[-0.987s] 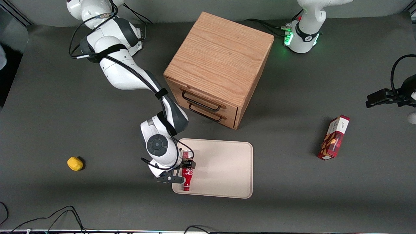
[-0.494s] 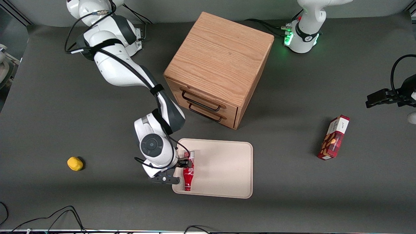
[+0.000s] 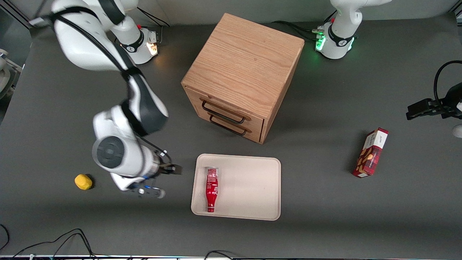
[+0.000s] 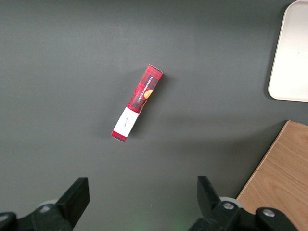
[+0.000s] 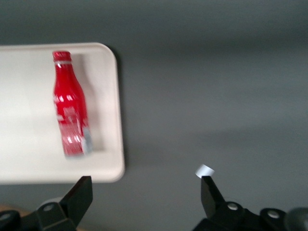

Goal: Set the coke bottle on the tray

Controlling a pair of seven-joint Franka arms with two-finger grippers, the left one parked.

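I saw the gripper (image 3: 164, 180) motion-blurred above bare table; the tray (image 5: 113, 96) ran off the wrist frame; bottle lettering stayed unreadable.

No lettering is legible on the coke bottle (image 3: 211, 188), but some is on the snack box (image 3: 370, 153).

I am counting one bottle (image 3: 211, 189), lying flat in the one tray (image 3: 252, 213). I am seeing one wooden cabinet (image 3: 242, 72) with two drawers, each drawer carrying one dark handle, so two handles in all. I am counting one red snack box (image 3: 370, 152) toward the parked arm's end of the table and one small yellow object (image 3: 83, 181) toward the working arm's end. I am also counting one gripper (image 3: 163, 180) on the working arm, with two fingers spread apart and holding nothing, just beside the tray.
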